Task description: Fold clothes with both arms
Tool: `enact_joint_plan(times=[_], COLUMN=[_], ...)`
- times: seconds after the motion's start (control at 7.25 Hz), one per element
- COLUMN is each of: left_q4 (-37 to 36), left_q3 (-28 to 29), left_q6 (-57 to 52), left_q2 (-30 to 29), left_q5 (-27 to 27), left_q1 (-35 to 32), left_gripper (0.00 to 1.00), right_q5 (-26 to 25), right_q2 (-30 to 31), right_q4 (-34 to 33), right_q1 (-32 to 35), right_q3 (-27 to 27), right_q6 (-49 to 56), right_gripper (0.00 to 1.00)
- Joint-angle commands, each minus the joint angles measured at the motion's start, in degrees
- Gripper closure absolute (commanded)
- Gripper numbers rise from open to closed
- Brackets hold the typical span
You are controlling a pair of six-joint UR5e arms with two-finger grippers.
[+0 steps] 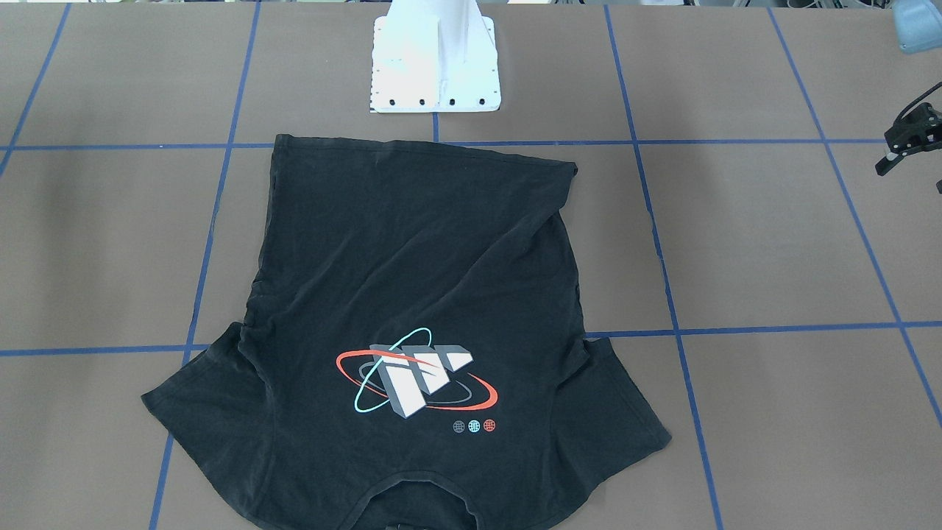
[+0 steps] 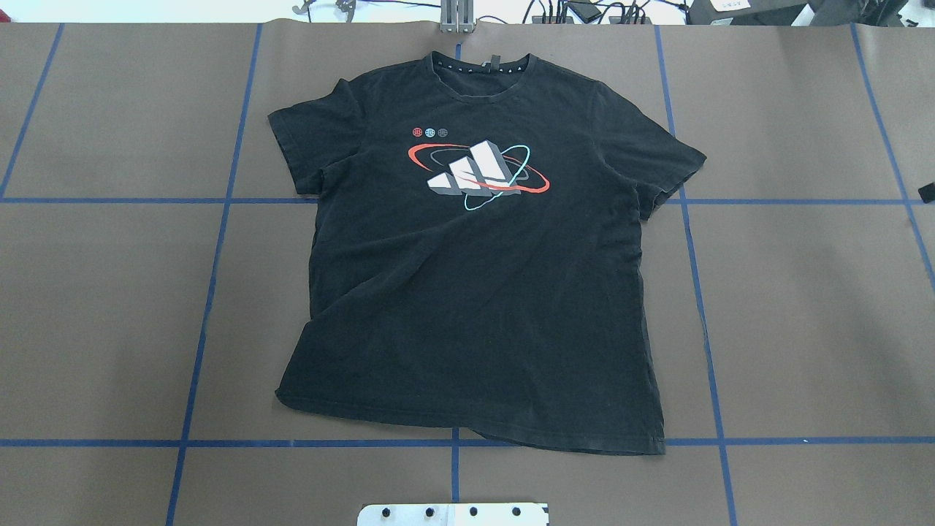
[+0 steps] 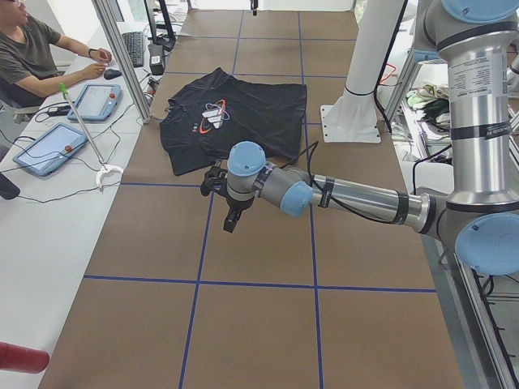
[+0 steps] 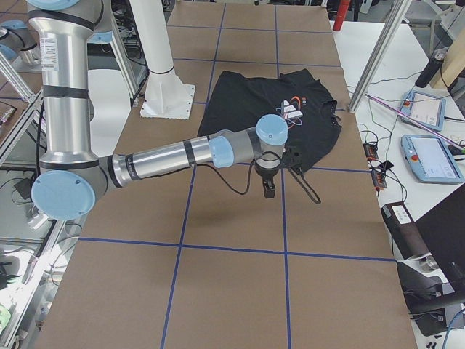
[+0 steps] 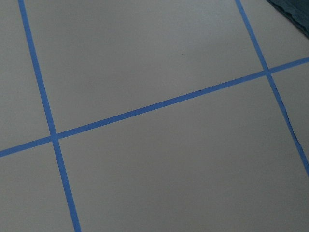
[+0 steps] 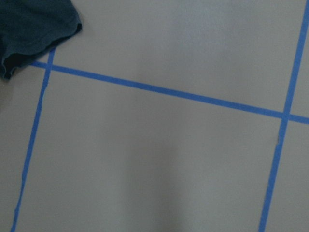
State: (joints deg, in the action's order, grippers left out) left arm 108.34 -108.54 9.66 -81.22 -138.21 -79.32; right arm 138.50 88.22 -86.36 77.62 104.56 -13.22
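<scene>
The clothes are one black T-shirt point(image 2: 475, 277), spread flat and face up in the middle of the table. Its collar point(image 2: 478, 66) points away from the robot and its hem lies near the base. The orbit graphic point(image 1: 416, 375) shows on the chest. My left gripper point(image 1: 894, 158) hovers over bare table well beyond the shirt's left sleeve point(image 3: 229, 212). Past the other sleeve hangs my right gripper point(image 4: 269, 190), only a black sliver point(image 2: 928, 192) in the overhead view. Neither wrist view shows fingers, but both grippers are open. Neither touches the shirt.
Blue tape lines point(image 2: 219, 241) grid the brown table. The white mounting base point(image 1: 434, 66) stands just behind the hem. A person point(image 3: 32, 57) sits at a side desk with tablets point(image 3: 49, 146). More tablets point(image 4: 429, 156) lie beyond the far edge.
</scene>
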Motion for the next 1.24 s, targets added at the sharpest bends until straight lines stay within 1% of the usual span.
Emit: enact_joint_plan(times=[0.0,0.14,0.28,0.41,0.55,0.69,0.83,0.97,1.1], left_q4=[0.5,1.7,1.7,1.7,1.7,1.7,1.7,1.7,1.7], left_q3=[-0.3,-0.3,-1.4,-1.8,-1.2,-1.0,-1.1,-1.3,-1.2], left_q6=[-0.3,0.1,2.9,6.6,6.7,6.8,6.6,6.8,6.8], left_q2=[-0.1,-0.1,-0.6,-1.3,-2.0,-1.9,-1.7,-1.8,-1.8], left_q5=[0.0,-0.1,0.0,0.5,0.7,0.5,0.7,0.7,0.7], left_q1=[0.0,0.0,0.0,0.0,0.0,0.0,0.0,0.0,0.0], left_gripper=[0.00,0.00,0.00,0.00,0.00,0.00,0.00,0.00,0.00], right_q5=[-1.6,-1.8,-4.6,-9.1,-9.8,-10.4,-11.3,-11.8,-11.7], right_q2=[-9.1,-14.0,-19.4,-23.8,-26.2,-27.4,-27.9,-27.6,-27.5], right_q4=[8.5,12.1,16.5,21.9,28.3,33.6,35.2,35.2,35.2], right_q1=[-6.8,-9.0,-12.3,-15.3,-16.4,-16.8,-16.8,-16.9,-16.9], right_q3=[-7.9,-13.2,-19.1,-25.9,-32.1,-37.0,-37.9,-38.5,-39.7], right_q6=[-15.4,-22.7,-29.2,-32.4,-34.0,-34.3,-34.5,-35.6,-35.6], right_gripper=[0.00,0.00,0.00,0.00,0.01,0.01,0.05,0.15,0.15])
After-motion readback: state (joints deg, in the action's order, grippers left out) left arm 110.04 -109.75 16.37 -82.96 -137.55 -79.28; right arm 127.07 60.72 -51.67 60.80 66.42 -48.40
